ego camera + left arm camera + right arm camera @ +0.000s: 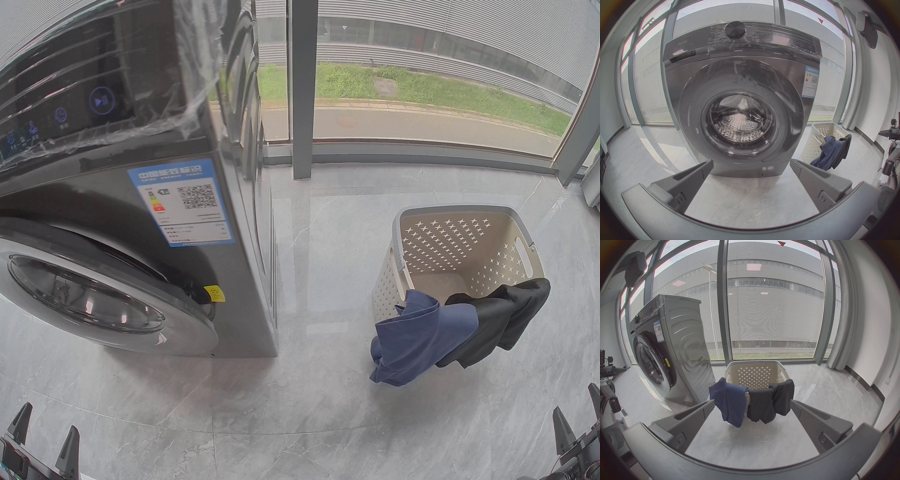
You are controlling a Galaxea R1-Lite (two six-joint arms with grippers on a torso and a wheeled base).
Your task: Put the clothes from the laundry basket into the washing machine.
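I see open grey floor [325, 400] between the washing machine [187, 262] on my left and the laundry basket [462, 212] on my right, with a window wall [437, 94] closing the far side. A blue garment [419, 340] and a black garment [506, 319] hang side by side over the basket's near rim. The machine's round door [740, 123] stands ajar. My left gripper [750, 162] and right gripper [750, 402] sit low, jaws spread and empty.

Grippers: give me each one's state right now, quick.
Left gripper: open, holding nothing.
Right gripper: open, holding nothing.
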